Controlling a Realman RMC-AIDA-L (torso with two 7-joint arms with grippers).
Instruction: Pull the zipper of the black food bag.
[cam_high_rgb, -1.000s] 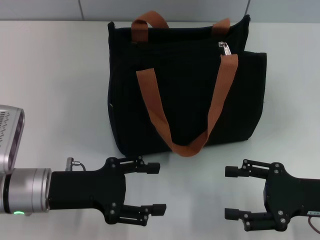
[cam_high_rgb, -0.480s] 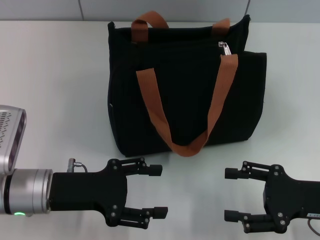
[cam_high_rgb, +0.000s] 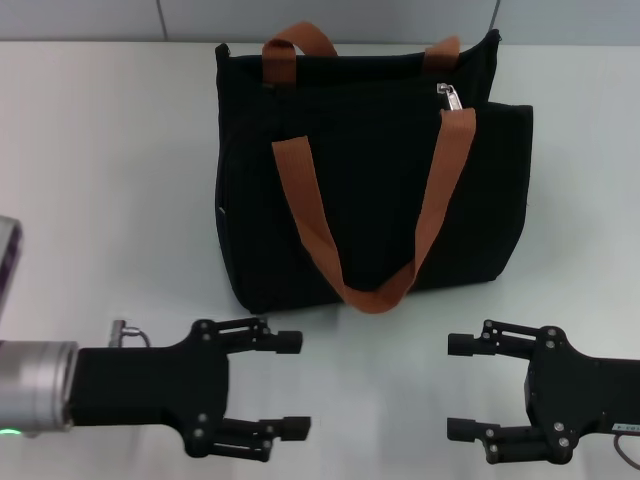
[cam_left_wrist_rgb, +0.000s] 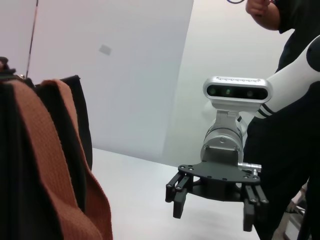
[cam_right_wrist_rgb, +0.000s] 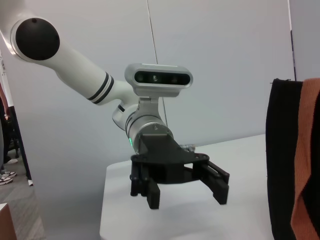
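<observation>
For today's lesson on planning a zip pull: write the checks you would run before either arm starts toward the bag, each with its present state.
1. Zipper in sight near the bag's upper edge, beside the right end of the front strap: ok.
2. Black food bag upright on the table: ok.
3. Left claw open, in front of the bag, apart from it: ok.
4. Right claw open, also apart from the bag: ok.
5. Orange-brown strap clear of the pull tab: cannot tell, it ends right beneath it.
</observation>
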